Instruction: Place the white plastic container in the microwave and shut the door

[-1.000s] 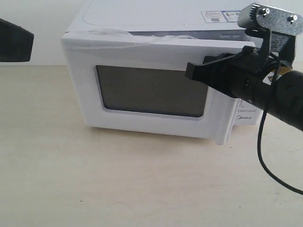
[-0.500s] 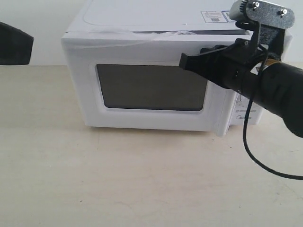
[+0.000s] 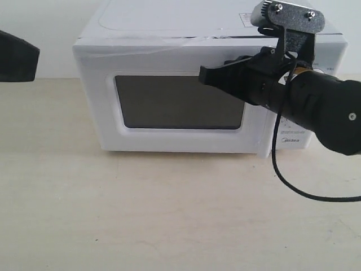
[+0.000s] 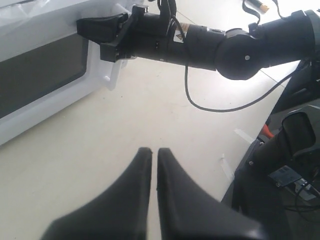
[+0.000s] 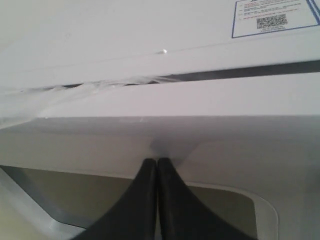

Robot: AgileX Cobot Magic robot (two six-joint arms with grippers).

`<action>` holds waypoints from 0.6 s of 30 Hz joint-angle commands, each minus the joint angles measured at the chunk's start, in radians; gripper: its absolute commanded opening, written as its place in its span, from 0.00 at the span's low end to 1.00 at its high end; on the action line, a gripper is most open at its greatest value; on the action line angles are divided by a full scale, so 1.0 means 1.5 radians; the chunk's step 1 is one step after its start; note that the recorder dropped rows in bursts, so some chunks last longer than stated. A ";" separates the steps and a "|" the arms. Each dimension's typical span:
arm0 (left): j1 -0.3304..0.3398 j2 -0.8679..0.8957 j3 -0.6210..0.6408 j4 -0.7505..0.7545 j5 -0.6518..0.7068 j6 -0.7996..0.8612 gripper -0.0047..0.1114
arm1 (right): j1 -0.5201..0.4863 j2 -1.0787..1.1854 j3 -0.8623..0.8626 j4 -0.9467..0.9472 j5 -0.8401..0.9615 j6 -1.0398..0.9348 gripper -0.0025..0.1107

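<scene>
The white microwave (image 3: pixel 169 17) stands at the back of the table. Its door (image 3: pixel 169 59), with a dark window (image 3: pixel 179 103), lies almost flush against the body. A thin dark gap (image 5: pixel 250 71) shows along the door's top, with crinkled clear film (image 5: pixel 75 90) sticking out of it. My right gripper (image 3: pixel 203 75) is shut and empty, its tips (image 5: pixel 157 161) pressed on the door's white frame just above the window. My left gripper (image 4: pixel 151 150) is shut on nothing, held over bare table at the far left (image 3: pixel 22 53). The white plastic container is out of view.
The right arm (image 3: pixel 316 110) crosses in front of the microwave's knob panel, beside the door handle (image 3: pixel 264 135), and a black cable (image 3: pixel 282 175) hangs from it in a loop. In the left wrist view, dark equipment (image 4: pixel 295 150) stands past the table's edge.
My right gripper has moved left and slightly up along the door's front. The door, ajar on its handle side a second ago, has swung in against the microwave body.
</scene>
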 commanded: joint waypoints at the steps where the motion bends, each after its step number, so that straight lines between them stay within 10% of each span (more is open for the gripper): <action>1: -0.004 -0.001 0.003 0.001 0.003 -0.006 0.08 | -0.006 0.013 -0.020 0.016 -0.032 -0.016 0.02; 18: -0.004 -0.003 0.003 0.001 0.003 -0.006 0.08 | -0.005 -0.069 -0.018 0.055 0.041 -0.071 0.02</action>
